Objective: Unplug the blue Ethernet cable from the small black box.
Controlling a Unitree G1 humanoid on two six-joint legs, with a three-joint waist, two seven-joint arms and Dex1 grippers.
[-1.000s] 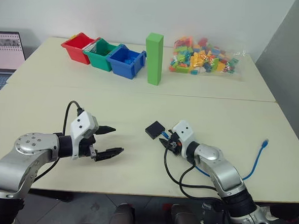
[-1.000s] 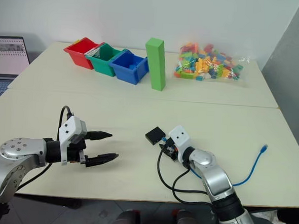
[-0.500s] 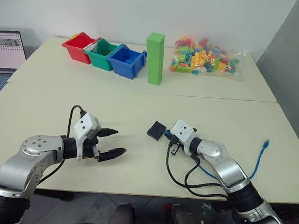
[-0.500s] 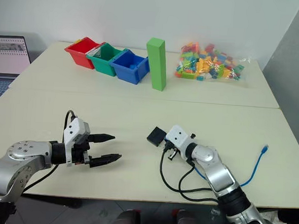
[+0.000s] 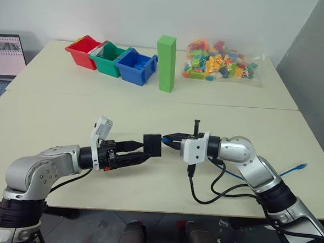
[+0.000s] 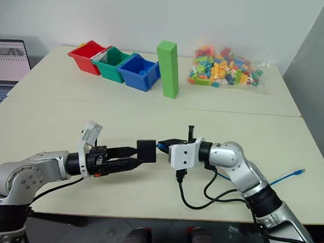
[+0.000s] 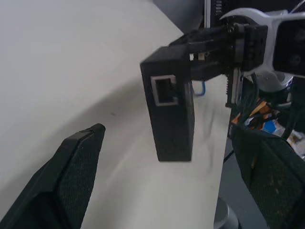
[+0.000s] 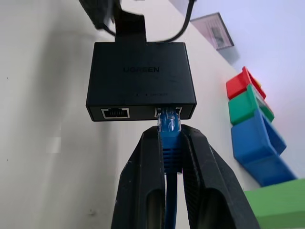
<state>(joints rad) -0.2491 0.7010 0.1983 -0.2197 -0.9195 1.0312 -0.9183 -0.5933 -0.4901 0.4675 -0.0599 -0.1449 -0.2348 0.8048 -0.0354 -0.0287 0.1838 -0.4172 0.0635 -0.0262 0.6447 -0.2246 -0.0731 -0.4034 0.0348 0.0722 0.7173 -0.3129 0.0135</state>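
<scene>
The small black box (image 5: 152,145) hangs above the table's front middle, between my two grippers. My right gripper (image 8: 170,131) is shut on the plug of the blue Ethernet cable (image 8: 169,143), which sits in one of the box's ports. From there the cable trails under my right arm to its free end (image 5: 302,166) near the table's right edge. Coming from the other side, my left gripper (image 5: 143,150) is open. Its fingers (image 7: 71,181) stand on either side of the box (image 7: 169,114), apart from it.
Red (image 5: 82,50), green (image 5: 108,56) and blue (image 5: 135,67) bins stand at the back left. Beside them are an upright green block (image 5: 166,63) and a bag of coloured bricks (image 5: 220,64). A laptop (image 5: 4,54) sits at the far left. Black cables (image 5: 213,190) loop under my right arm.
My right gripper closed on the cable's plug, rolled and rose off the table, lifting the box with it. My left gripper turned and moved right until its open fingers flank the box.
</scene>
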